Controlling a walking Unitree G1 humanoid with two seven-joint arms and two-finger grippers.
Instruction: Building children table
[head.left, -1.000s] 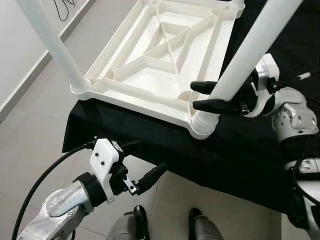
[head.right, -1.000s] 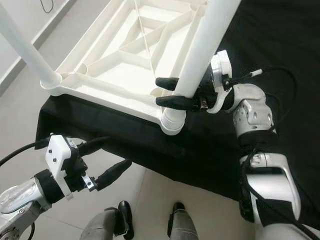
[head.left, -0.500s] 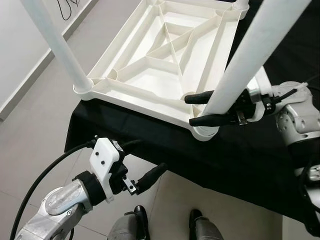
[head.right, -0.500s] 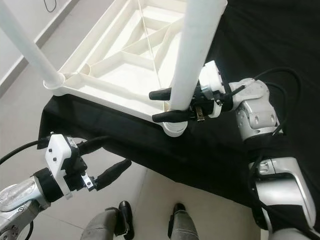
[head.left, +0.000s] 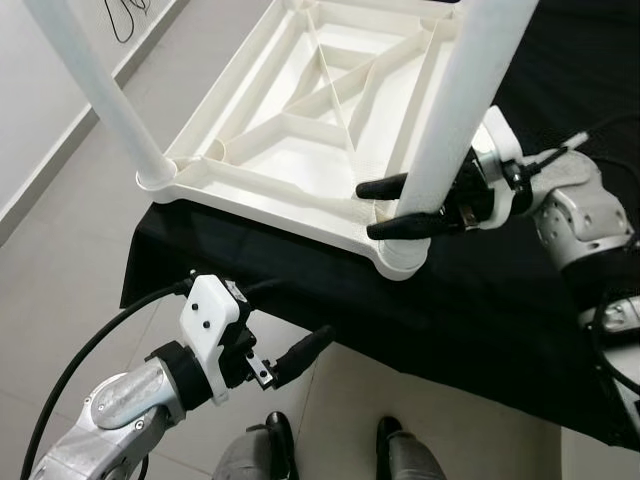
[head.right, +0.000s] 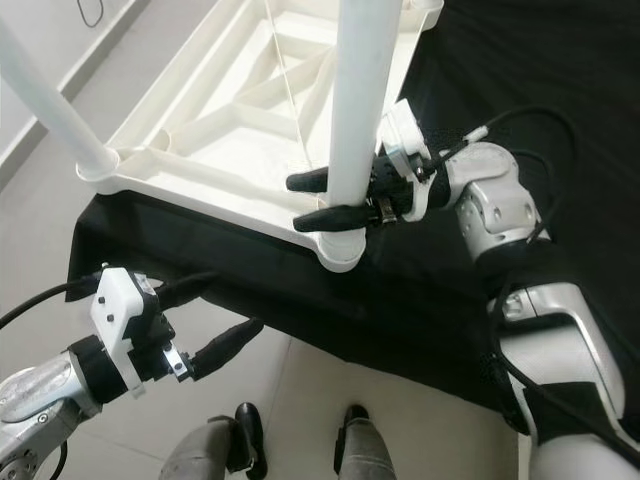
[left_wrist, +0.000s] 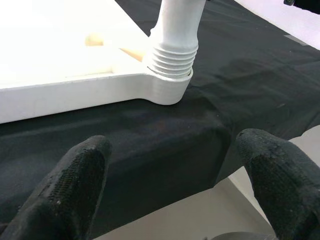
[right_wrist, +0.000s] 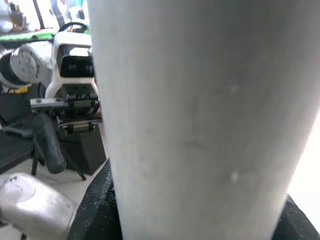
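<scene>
The white tabletop (head.left: 300, 130) lies upside down on the black cloth (head.left: 500, 300), ribs up, one corner at the cloth's near edge; the right gripper (head.left: 395, 207) has its two fingers clamped round the near leg (head.left: 455, 110), just above the corner socket; the left gripper (head.left: 285, 360) is held above table height, off the table's near edge, fingers spread and empty; another leg (head.left: 95, 90) stands in the left corner.
</scene>
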